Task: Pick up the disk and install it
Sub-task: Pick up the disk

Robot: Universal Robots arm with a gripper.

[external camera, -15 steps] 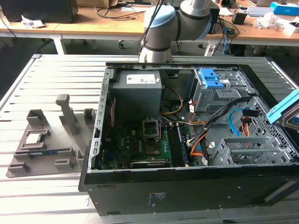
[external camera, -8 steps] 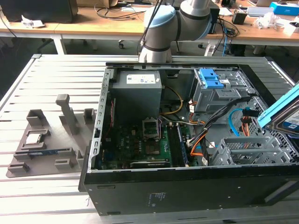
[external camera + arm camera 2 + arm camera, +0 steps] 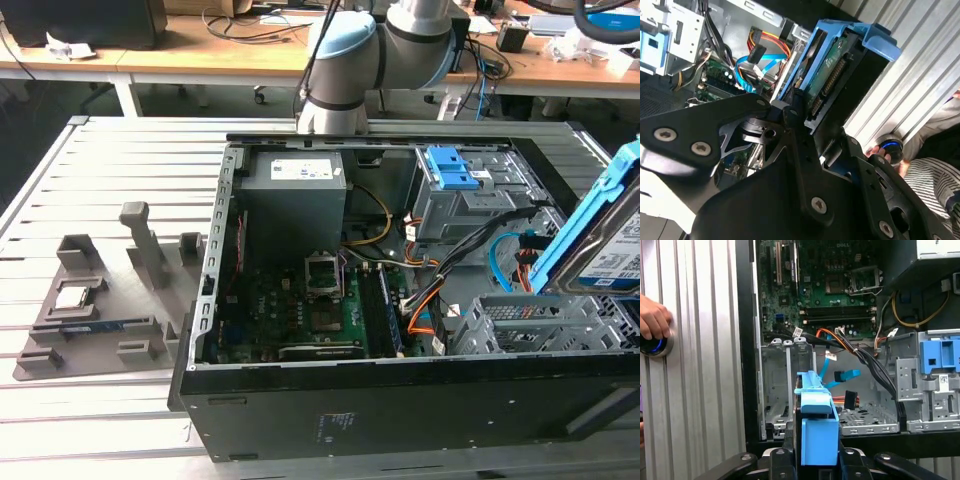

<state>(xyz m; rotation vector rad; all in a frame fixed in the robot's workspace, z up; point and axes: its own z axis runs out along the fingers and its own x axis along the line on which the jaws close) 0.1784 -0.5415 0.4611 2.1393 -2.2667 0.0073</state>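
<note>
The gripper (image 3: 817, 460) is clenched on the disk (image 3: 600, 235), with its black fingers (image 3: 797, 130) pinching the blue carrier. The disk hangs tilted above the open computer case (image 3: 400, 420), over the case's corner at the exterior view's right.

Just inside that case wall a metal drive cage (image 3: 785, 385) stands with bare room in it. Orange and blue cables (image 3: 845, 374) cross just beside the cage, deeper in the case.

The exterior view takes in the slatted table (image 3: 100, 170) and a grey parts fixture (image 3: 100, 310), which sits outside the case at that view's left. The first wrist view catches a person's hand (image 3: 652, 317) resting on a blue-lit round button (image 3: 655, 346) on the table, outside the case wall nearest the cage.
</note>
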